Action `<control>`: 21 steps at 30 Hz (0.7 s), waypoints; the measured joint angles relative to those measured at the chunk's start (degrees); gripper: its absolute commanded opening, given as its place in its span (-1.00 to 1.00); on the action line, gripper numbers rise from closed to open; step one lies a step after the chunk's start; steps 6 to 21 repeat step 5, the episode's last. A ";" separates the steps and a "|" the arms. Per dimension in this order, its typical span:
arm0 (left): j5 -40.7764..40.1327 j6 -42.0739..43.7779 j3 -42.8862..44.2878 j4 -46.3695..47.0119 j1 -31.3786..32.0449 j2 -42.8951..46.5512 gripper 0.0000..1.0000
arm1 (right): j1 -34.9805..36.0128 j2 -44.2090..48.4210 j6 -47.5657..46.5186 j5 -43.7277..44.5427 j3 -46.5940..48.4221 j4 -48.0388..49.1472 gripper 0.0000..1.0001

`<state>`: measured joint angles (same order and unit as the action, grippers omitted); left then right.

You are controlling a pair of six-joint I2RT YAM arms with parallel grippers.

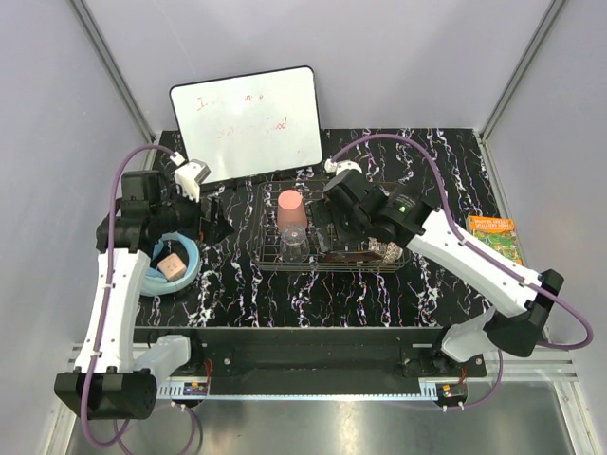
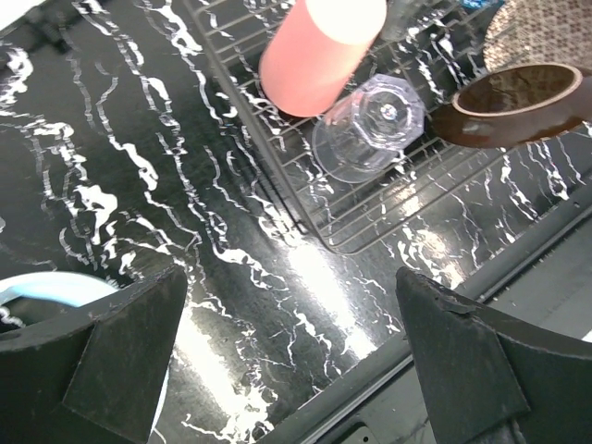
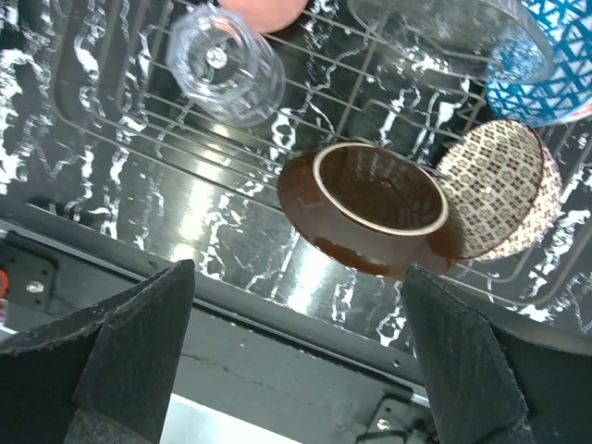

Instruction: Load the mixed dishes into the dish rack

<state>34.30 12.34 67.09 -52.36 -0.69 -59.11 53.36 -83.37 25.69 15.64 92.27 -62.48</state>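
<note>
- Far left: finds a larger plain light-blue bowl (image 1: 152,277) on the black white-veined tabletop (image 1: 285,299), outside the rack, holding a small pinkish block (image 1: 173,268); not counted among the dishes to load.
- Just right of that: shows the left gripper (image 2: 291,310) with fingers spread wide and nothing between them, hanging over bare tabletop off the rack's left end.
- Next: places the rectangular dark wire-grid dish rack (image 2: 379,208) to the right of the left gripper and directly beneath the right one, long axis running left to right across the table.
- Inside, at the left end: sets the pink plastic cup (image 2: 319,51) mouth-down, with the clear glass tumbler (image 2: 370,125) just beside it on the near side.
- Further right: has a round red-brown plate (image 3: 375,208) lying foot-ring up, touching the tilted cream-gold patterned bowl (image 3: 504,190); behind these, the clear glass bowl (image 3: 453,37) and the blue patterned bowl (image 3: 555,65).
- Above the plate: hovers the right gripper (image 3: 298,305), parted wide, carrying nothing.
- Judged from this: all six dishes apparently racked, so probably calls for pulling clear rather than grasping; favours the right arm, being nearer, for steadying the leaning cream-gold bowl.
- Overhead: hides the plate and the two rear bowls under the right arm, yet alone shows the white whiteboard (image 1: 248,123) and an orange packet (image 1: 495,237); right wrist best reveals those hidden dishes.
</note>
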 measured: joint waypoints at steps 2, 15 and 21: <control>-1.09 -0.24 0.00 0.02 0.09 0.66 0.98 | 0.00 0.28 0.15 -0.24 0.00 0.76 0.99; -2.19 -0.39 0.00 0.04 0.15 1.51 0.98 | 0.00 0.72 0.28 -0.33 0.00 1.46 0.99; -2.19 -0.39 0.00 0.04 0.15 1.51 0.98 | 0.00 0.72 0.28 -0.33 0.00 1.46 0.99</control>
